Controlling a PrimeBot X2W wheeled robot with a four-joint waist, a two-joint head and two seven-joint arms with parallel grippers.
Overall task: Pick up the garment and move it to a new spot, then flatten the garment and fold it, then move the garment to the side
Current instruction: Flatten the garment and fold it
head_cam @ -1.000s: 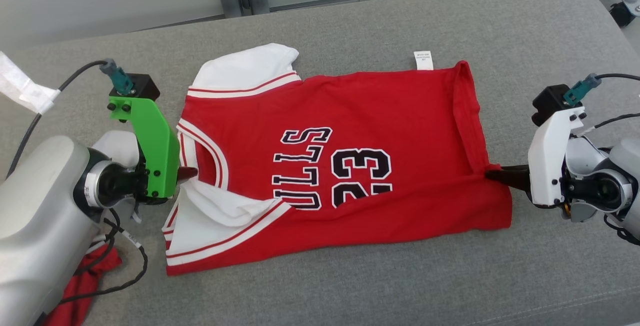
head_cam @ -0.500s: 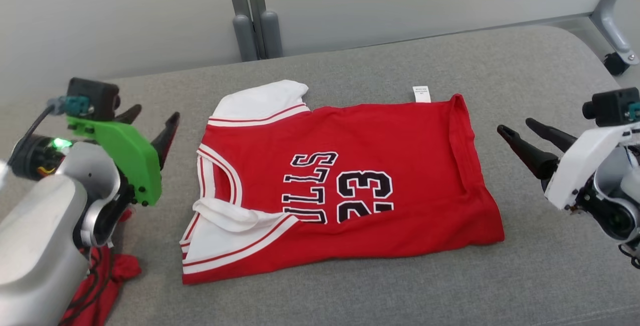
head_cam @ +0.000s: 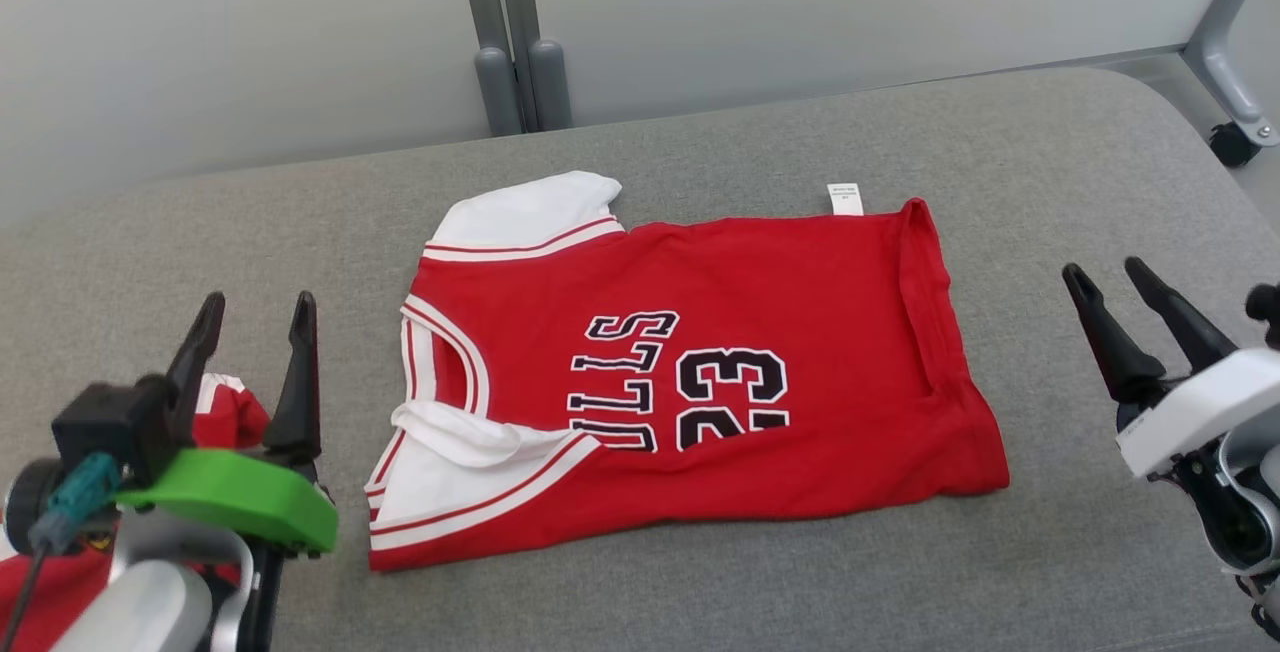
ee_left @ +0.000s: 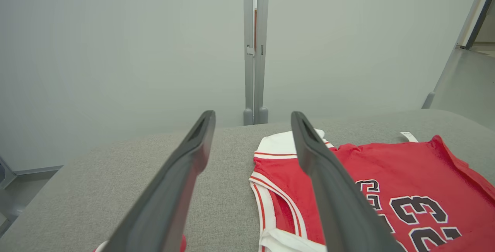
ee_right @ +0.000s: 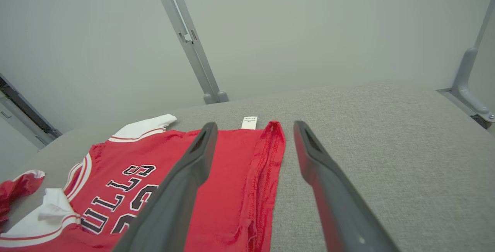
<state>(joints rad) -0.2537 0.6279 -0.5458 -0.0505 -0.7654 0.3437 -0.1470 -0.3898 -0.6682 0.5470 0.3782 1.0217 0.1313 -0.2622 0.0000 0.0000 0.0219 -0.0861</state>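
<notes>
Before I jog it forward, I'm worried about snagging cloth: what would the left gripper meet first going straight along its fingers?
Probably nothing nearby: the left gripper points left of the red Bulls jersey, over grey cushion, toward the pale wall panel beside the grey post; depth is unclear.

The head view looks forward and down from above the grey fabric-covered counter [head_cam: 700, 132], taking in the whole red jersey with white trim [head_cam: 700, 372]. The left wrist view sits low at the counter's left end, facing the pale wall [ee_left: 116, 51] along its dark fingers [ee_left: 323, 178]. The right wrist view mirrors it from the right. All three share the jersey and the grey upright post [head_cam: 510, 32].
</notes>
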